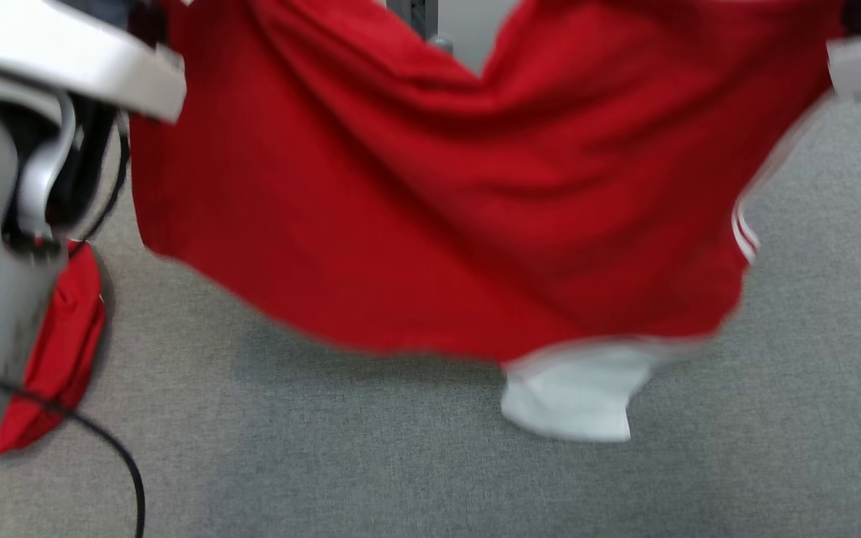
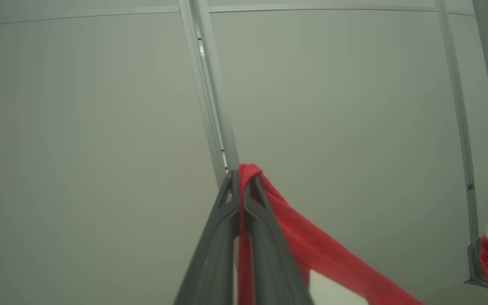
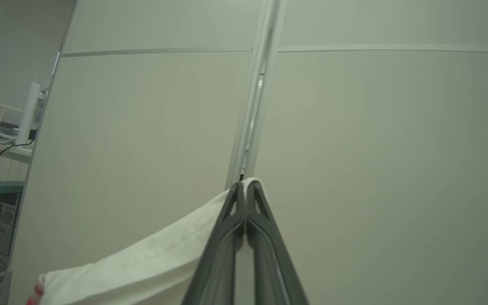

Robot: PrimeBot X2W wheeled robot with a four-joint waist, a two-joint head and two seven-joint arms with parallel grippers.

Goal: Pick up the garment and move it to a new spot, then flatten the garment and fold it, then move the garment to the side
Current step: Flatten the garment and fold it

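Soft, light and limp judging by its sag, the red fabric garment with white trim (image 1: 438, 209) seems best held by its corners: the left hand (image 2: 240, 180) pinches its red edge, the right hand (image 3: 244, 188) its white trim.

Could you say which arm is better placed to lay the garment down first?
Probably right: left gripper and right gripper both pinch the garment, but its white sleeve hangs lowest on the right.

Red garment (image 1: 415, 194) with white trim, hanging spread out and sagging above grey surface
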